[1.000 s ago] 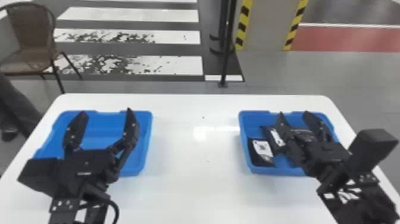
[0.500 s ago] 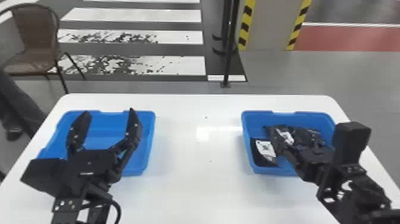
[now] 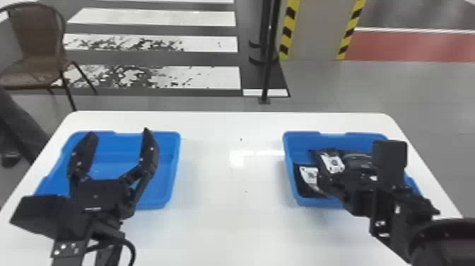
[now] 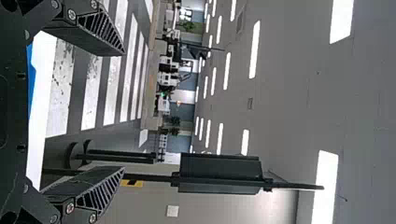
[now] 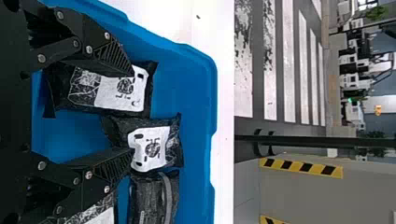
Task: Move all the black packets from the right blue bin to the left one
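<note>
Over the left blue bin, my left gripper is parked with its fingers wide apart and nothing between them; the left wrist view has this gripper too. My right gripper is down in the right blue bin, among black packets. The right wrist view has that gripper open, one finger over a white-labelled packet, the other by the edge of a second labelled packet. Beside these lie a dark packet and a partly hidden one.
Both bins stand on a white table, with a stretch of tabletop between them. Behind the table are a brown chair and a black pole. A person's leg shows at the left edge.
My right gripper has lowered into the right bin, its fingers tipping down among the packets. The left gripper keeps its place over the left bin.
</note>
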Controlling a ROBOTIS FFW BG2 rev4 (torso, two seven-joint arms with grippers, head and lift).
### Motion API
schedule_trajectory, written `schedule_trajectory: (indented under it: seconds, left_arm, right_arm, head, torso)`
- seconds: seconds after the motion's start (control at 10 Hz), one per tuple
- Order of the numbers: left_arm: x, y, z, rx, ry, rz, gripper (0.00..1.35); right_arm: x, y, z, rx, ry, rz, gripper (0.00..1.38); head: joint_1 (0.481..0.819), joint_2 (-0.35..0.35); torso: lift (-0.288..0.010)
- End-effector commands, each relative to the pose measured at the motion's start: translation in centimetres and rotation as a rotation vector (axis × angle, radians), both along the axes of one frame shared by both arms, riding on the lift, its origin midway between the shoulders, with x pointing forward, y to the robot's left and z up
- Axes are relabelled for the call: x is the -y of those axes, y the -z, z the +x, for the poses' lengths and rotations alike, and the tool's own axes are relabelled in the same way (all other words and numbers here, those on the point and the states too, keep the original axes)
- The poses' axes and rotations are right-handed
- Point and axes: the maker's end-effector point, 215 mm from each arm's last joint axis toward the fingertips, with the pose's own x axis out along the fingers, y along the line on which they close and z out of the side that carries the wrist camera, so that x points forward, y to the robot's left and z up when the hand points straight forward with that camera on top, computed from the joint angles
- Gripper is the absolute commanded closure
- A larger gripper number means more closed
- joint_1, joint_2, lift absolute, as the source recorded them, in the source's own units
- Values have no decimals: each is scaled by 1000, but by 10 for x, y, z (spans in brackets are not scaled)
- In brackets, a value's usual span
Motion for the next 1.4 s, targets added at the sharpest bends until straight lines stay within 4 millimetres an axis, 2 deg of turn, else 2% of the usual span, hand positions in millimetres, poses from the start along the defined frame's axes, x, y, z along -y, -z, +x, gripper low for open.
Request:
schedule_trajectory:
  seconds: [0.0,0.2,0.3,0.4,0.5,0.6,0.8,1.0,1.1,1.3]
  left_arm:
    - [-6,1,-1,5,-13,0,180]
    - [-7,-4,-1,37,-11,-1,185]
    - [-7,-3,-2,43,-8,3,185]
    - [-5,-6,-1,55,3,12,185]
    - [-6,-7,-1,62,7,21,185]
    - [-7,-6,0,60,4,23,185]
    - [-8,-5,-1,60,1,20,186]
    - [-8,-6,0,60,1,22,188]
    - [-8,-5,0,58,3,23,188]
    - [-6,-6,0,63,4,24,188]
  right_arm:
    - [-2,2,4,-33,-2,11,506]
    - [-10,6,11,-72,-15,31,506]
    - [-13,10,9,-104,-19,34,506]
    - [-27,15,1,-137,-40,74,506]
    - [-31,11,-4,-148,-42,76,506]
    - [-35,16,-7,-178,-48,91,506]
    - [-35,20,-1,-197,-48,98,504]
    - [-22,10,14,-175,-17,60,502]
    - [-18,13,19,-189,-10,57,502]
    - [-16,21,17,-235,-9,55,502]
  head:
    - [695,-33]
    - [695,-25]
    - [695,-20]
    - [695,-14]
    - [695,-10]
    - [695,1]
    - [695,17]
    - [695,18]
    - [695,9]
    - [695,-4]
  torso:
    - [-140]
    - [-140]
    - [-140]
    - [-140]
    - [-140]
    - [-140]
    - [-140]
    - [-140]
    - [-140]
    - [-140]
